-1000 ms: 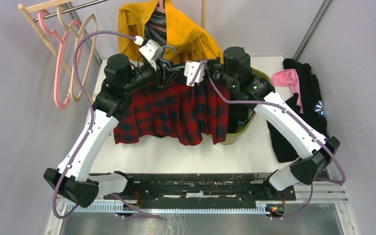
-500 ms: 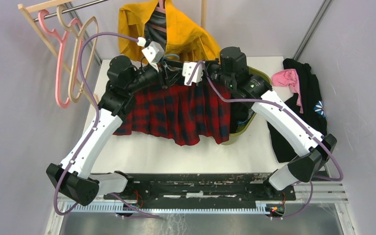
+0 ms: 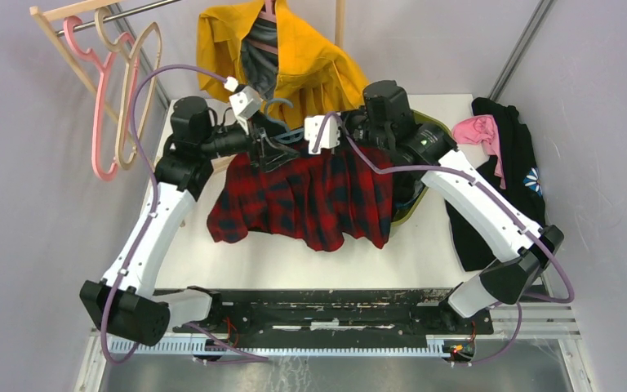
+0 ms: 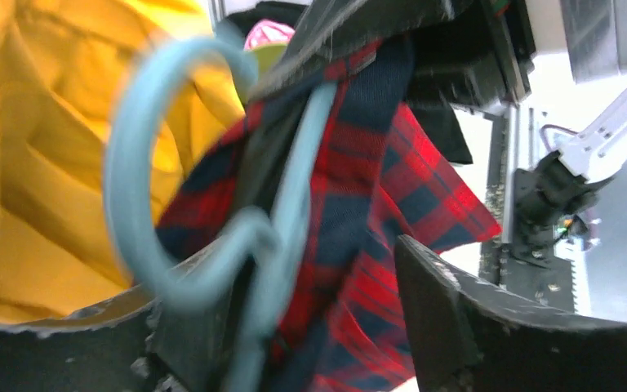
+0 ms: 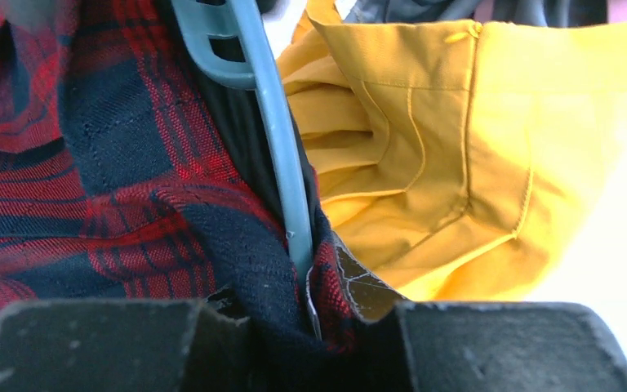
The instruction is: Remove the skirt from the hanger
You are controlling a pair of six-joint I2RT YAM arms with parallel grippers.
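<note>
The red plaid skirt [image 3: 310, 192] hangs on a blue hanger [image 5: 273, 122] over the white tabletop [image 3: 294, 261]. The right hand [image 5: 302, 327] is clamped on the skirt's waistband. The left hand [image 4: 277, 327] has its fingers apart around the hanger. An olive bin [image 3: 408, 214] sits right of the skirt, its contents hidden.

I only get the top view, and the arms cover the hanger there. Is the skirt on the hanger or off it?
Observer: On it. The right wrist view shows the skirt wrapped over the bar of the blue hanger.
Operator: What does the right gripper have?
Observer: The right gripper is pinched on the skirt's waistband, and the hanger's bar runs into the same pinch.
Operator: And the left one?
Observer: The left gripper stands open around the hanger's hook, which lies close against one jaw, with skirt cloth beside it.
</note>
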